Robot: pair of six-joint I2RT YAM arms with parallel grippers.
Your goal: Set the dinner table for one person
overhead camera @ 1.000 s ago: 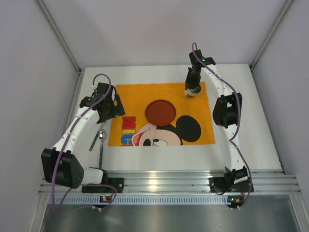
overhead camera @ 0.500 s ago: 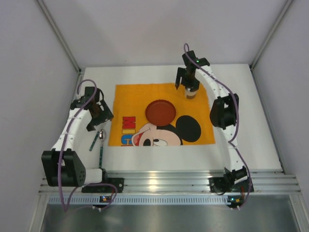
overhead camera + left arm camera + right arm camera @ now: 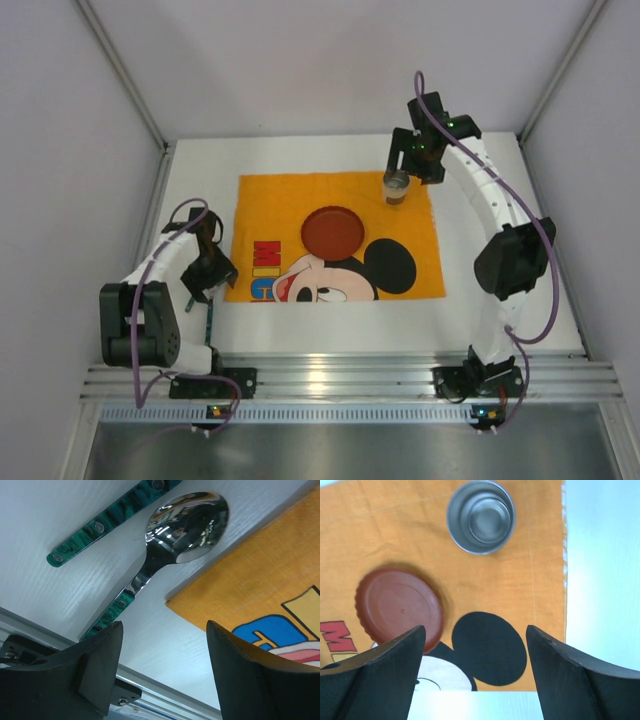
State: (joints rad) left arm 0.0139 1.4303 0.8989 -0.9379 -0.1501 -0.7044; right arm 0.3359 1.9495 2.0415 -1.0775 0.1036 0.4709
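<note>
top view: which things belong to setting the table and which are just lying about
Job: dinner table, orange Mickey Mouse cloth, brown-red plate, steel cup, spoon, second green-handled utensil.
Not the job: aluminium rail, enclosure walls.

Big letters (image 3: pixel 265 268) are printed on the orange Mickey Mouse cloth (image 3: pixel 340 190), to the left of the red-brown plate (image 3: pixel 333 232), close to the cloth's left edge. They are turned sideways in the top view. A red "M" (image 3: pixel 266 250) can be read. After it a yellow "I" (image 3: pixel 265 270) is seen, then a blue letter (image 3: pixel 262 290) that looks like a "C" but cannot be told for sure. In the right wrist view the red "M" is cut off at the left edge. In the left wrist view only bits of the blue and yellow letters are seen, too little to be read.
</note>
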